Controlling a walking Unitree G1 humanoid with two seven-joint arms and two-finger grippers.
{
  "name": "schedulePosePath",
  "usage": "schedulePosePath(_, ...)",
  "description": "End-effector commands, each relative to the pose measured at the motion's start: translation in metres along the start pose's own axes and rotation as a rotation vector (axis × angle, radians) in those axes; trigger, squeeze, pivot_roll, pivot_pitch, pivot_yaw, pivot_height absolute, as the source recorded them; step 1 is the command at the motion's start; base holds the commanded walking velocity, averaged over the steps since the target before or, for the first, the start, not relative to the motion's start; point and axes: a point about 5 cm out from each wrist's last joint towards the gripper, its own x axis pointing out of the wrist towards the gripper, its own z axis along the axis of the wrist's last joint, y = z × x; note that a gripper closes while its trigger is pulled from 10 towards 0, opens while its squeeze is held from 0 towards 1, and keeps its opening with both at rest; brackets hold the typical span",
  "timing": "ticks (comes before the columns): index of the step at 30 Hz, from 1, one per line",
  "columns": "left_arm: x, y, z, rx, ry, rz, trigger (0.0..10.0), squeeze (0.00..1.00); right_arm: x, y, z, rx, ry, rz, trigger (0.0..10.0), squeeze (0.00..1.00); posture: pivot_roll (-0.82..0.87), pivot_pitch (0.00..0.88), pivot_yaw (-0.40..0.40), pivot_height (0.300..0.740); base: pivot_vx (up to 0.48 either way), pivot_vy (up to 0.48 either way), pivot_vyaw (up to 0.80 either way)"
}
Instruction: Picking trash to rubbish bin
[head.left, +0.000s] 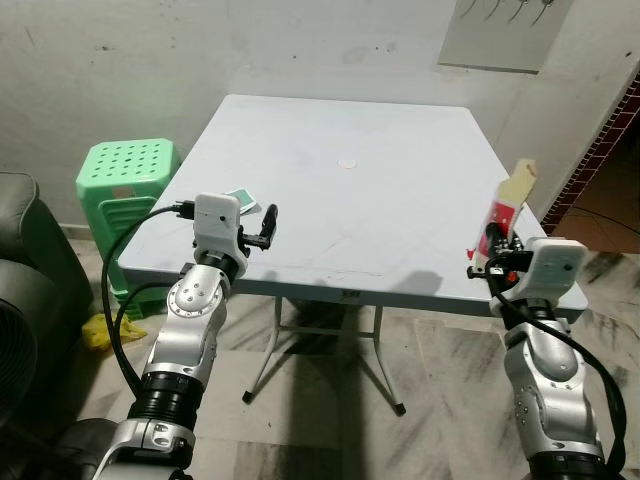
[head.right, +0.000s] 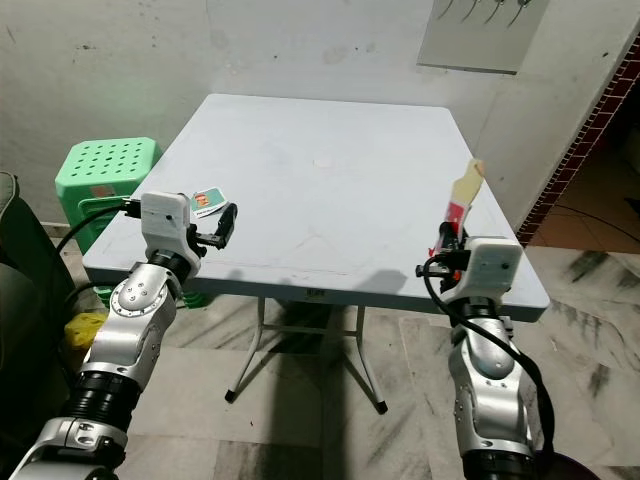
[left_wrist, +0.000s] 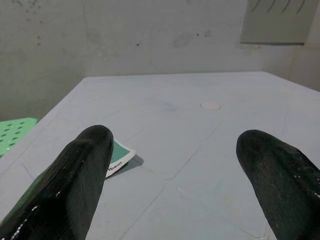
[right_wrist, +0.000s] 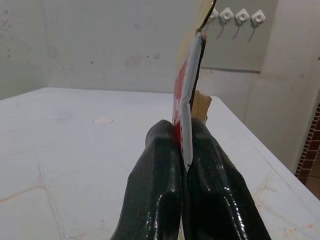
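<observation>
My right gripper (head.left: 494, 243) is shut on a flattened red and cream carton (head.left: 510, 200), held upright above the table's front right corner; in the right wrist view the carton (right_wrist: 187, 90) sticks up from between the fingers (right_wrist: 160, 165). My left gripper (head.left: 268, 225) is open near the table's front left edge. Just beyond it a small green and white packet (head.left: 240, 199) lies flat on the table, and in the left wrist view the packet (left_wrist: 119, 156) lies beside one black finger (left_wrist: 75, 180). A small round pale mark shows on the table top near the table's middle.
The light grey folding table (head.left: 380, 190) stands against a white wall. A green plastic stool (head.left: 125, 190) is at its left, with something yellow (head.left: 100, 330) on the floor below. A dark sofa edge (head.left: 25, 260) is at far left. Marble floor lies under the table.
</observation>
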Motion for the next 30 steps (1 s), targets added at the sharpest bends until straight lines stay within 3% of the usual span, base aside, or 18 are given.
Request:
schedulePosePath(1,-0.0008,-0.0008,0.0019,-0.022,-0.02,-0.001,10.0,0.0,0.002,0.0013,0.002,0.001,-0.017,0.007,10.0,0.0,-0.05,0.002,-0.017,0.74,0.0,0.0,0.0)
schedulePosePath(13,0.0035,-0.0014,0.0038,-0.089,0.001,-0.004,10.0,0.0,0.0009,0.0031,0.0013,0.015,-0.024,-0.003,10.0,0.0,-0.05,0.002,-0.015,0.74,0.0,0.0,0.0)
schedulePosePath(30,0.0039,0.0005,0.0061,-0.067,-0.001,-0.019,10.0,0.0,0.0005,0.0026,0.0045,0.016,-0.035,-0.007,10.0,0.0,-0.05,0.001,-0.014,0.74,0.0,0.0,0.0)
